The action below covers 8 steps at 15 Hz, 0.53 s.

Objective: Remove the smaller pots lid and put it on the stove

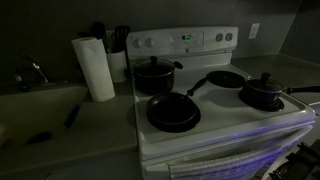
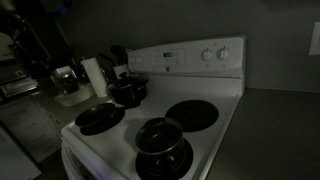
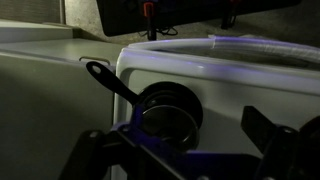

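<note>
The smaller pot (image 1: 262,94) stands on a front burner of the white stove (image 1: 215,125), its long handle pointing off the stove's side. The lid (image 1: 264,83) sits on it, knob up. Both also show in the other exterior view: pot (image 2: 163,148), lid (image 2: 160,135), stove (image 2: 225,125). In the wrist view the pot (image 3: 165,100) with its pale-rimmed lid (image 3: 165,120) lies ahead, just above and between my fingers. My gripper (image 3: 180,150) is open and empty, apart from the pot. The scene is dim.
A taller lidded black pot (image 1: 155,75) stands on a back burner. One flat black frying pan takes the other front burner. A paper towel roll (image 1: 97,68) and a utensil holder stand on the counter beside the stove, by a sink (image 1: 35,100).
</note>
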### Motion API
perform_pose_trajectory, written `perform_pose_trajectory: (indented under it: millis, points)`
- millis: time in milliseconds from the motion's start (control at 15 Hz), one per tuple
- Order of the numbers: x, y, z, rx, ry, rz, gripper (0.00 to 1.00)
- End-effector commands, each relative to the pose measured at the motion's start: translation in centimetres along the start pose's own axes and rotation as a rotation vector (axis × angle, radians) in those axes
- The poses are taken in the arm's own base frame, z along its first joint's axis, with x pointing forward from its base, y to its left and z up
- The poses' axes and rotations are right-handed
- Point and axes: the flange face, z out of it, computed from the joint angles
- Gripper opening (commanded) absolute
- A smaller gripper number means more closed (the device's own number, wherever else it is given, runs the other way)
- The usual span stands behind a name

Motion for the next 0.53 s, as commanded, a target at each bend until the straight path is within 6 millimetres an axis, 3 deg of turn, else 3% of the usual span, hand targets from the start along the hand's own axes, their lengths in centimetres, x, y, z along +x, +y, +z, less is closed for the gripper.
perform_pose_trajectory:
  millis: [0,333,467]
  points:
    - [1.0,1.4,0.8,0.071,0.020,0.191,1.00]
    - [0.8,1.1,0.2,0.078,0.028,0.221,1.00]
    - [2.0,2.1,0.9,0.059,0.015,0.389,1.00]
